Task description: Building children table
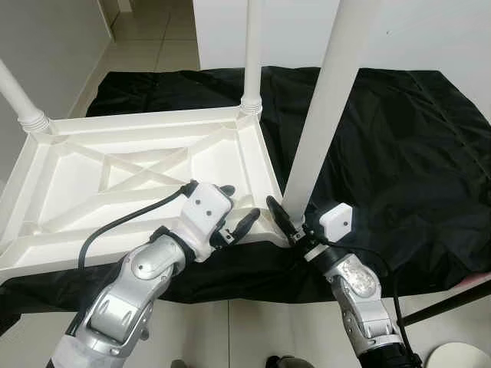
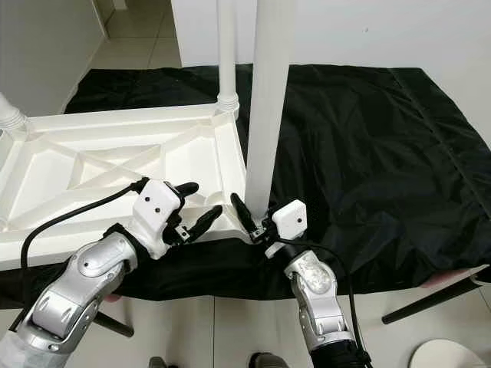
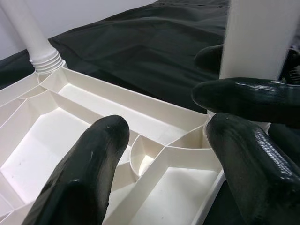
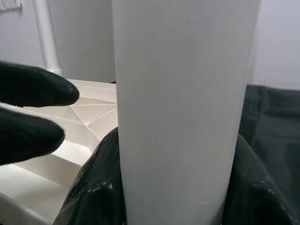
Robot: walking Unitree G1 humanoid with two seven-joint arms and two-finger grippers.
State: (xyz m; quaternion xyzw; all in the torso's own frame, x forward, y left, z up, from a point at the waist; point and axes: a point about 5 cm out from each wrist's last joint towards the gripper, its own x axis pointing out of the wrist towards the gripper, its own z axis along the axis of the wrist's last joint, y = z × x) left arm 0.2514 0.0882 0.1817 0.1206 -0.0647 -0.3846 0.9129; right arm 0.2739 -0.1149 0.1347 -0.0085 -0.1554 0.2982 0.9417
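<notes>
Clamping my right pincer (image 1: 290, 222) on a white leg (image 1: 326, 107) at the upturned tabletop's (image 1: 115, 180) near corner socket; left pincer (image 1: 239, 217) open beside it. Two legs stand fitted; this one seems unseated.

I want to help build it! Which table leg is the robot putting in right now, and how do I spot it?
Find the upside-down white plastic tabletop on the black sheet. At its near corner, by the sheet, a round white plastic leg stands. Unlike the two far legs, the right gripper is shut around its base, with the left gripper open beside it.
</notes>
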